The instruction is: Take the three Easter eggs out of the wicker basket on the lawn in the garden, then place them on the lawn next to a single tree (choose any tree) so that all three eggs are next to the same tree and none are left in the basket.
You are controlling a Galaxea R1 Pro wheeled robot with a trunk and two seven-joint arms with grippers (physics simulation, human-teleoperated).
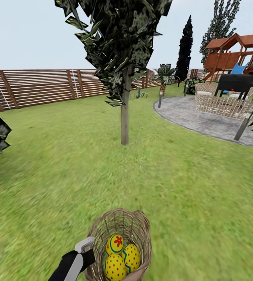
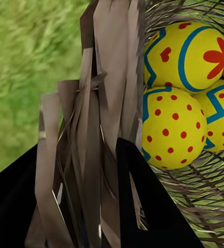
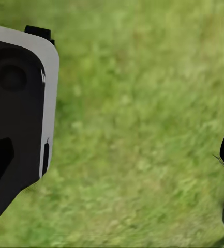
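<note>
Closest in, the left gripper is clamped on the rim of the wicker basket, its dark fingers either side of the weave. Just right of it, inside the basket, lie the three Easter eggs; no writing shows. Beyond spreads the lawn, with the tree, a slatted fence and paved patio. The right gripper is parted, with nothing between its fingers.

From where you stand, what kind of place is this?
Most likely a fenced back garden: a wide lawn, a slatted wooden fence along the back, and a wooden play structure beside a grey paved patio.
</note>
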